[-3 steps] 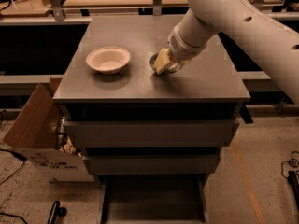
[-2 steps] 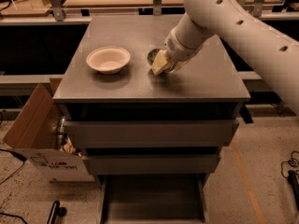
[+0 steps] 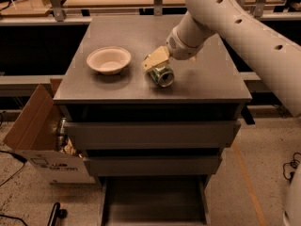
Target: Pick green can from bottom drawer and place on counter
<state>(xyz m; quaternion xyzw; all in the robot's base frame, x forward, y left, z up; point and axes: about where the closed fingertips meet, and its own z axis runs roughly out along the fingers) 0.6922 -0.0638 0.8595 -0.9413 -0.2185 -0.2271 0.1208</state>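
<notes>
The green can (image 3: 162, 74) lies on its side on the counter (image 3: 211, 81), its shiny silver end facing the camera, right of the pale bowl. My gripper (image 3: 155, 60), with pale yellow tips, is at the can's upper left side, touching or just above it. The white arm reaches in from the upper right. The bottom drawer (image 3: 153, 199) is pulled open below, and its flat grey floor shows nothing on it.
A pale shallow bowl (image 3: 108, 59) sits on the left part of the counter. The two upper drawers (image 3: 150, 134) are closed. An open cardboard box (image 3: 35, 135) with clutter stands on the floor to the cabinet's left. A cable lies at the far right.
The can has come down toward the counter's front and now lies on its side showing its silver end. The gripper has shifted slightly left and sits above it.
</notes>
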